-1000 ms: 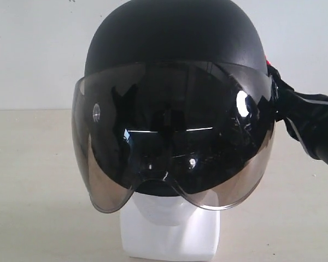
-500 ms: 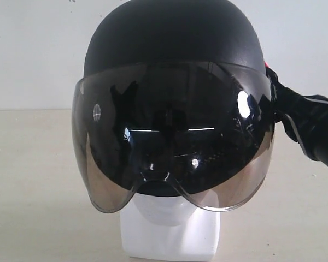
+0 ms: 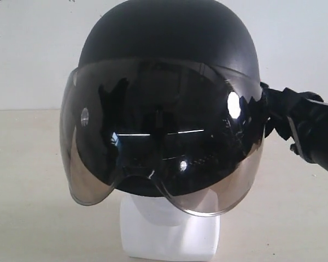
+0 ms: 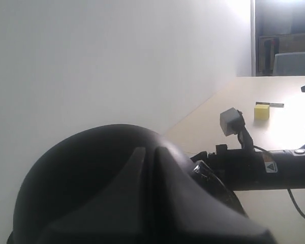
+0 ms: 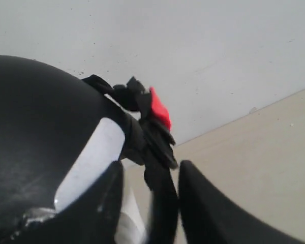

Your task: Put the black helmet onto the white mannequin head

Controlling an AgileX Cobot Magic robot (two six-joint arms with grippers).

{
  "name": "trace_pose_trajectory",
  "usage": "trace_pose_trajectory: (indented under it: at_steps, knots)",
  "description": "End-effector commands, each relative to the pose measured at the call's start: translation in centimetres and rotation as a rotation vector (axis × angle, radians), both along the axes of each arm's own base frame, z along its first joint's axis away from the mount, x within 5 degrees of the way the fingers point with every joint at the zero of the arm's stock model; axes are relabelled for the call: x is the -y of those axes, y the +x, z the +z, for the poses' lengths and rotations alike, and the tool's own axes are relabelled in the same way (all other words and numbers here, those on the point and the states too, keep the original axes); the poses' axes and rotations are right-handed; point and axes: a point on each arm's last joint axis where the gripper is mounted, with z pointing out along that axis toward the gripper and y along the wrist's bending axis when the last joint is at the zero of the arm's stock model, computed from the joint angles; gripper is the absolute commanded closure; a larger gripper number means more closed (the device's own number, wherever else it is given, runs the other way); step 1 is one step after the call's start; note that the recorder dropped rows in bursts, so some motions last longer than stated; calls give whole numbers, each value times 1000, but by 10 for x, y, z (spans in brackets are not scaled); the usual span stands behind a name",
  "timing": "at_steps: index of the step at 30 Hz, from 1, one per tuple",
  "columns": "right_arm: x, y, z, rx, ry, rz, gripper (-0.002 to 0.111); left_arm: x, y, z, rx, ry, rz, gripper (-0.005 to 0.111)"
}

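The black helmet [image 3: 169, 33] sits over the white mannequin head [image 3: 169, 232], whose chin and base show under the smoky visor [image 3: 164, 136]. My right gripper [image 3: 270, 112] is at the helmet's side. In the right wrist view its fingers [image 5: 150, 175] stand apart with the black strap [image 5: 162, 198] hanging between them, below the red buckle [image 5: 159, 108]. A white gap shows between one finger and the strap. My left gripper [image 4: 150, 152] has its fingers pressed together just by the helmet's dome [image 4: 81, 173]. Just its tip shows at the top left corner of the exterior view.
The head stands on a beige table [image 3: 33, 180] in front of a white wall. In the left wrist view a yellow block [image 4: 262, 111] lies farther along the table, beyond my right arm [image 4: 264, 165].
The helmet has shifted left and turned slightly on the head. The red buckle has dropped out of the exterior view, and my right gripper sits a little lower.
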Motion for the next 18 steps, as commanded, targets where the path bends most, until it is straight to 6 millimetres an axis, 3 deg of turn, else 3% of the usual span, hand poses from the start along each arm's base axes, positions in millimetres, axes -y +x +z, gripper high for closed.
trace_pose_trajectory:
  at_steps: [1,12,18]
  knots:
    - [0,0,0,17,9,8,44,0,1,-1,-14,-8,11,102]
    - [11,-15,24,95,88,-10,43,0,1,-1,-11,-6,11,102]
    - [17,-16,14,-35,29,-61,43,0,1,-2,-11,-4,3,102]
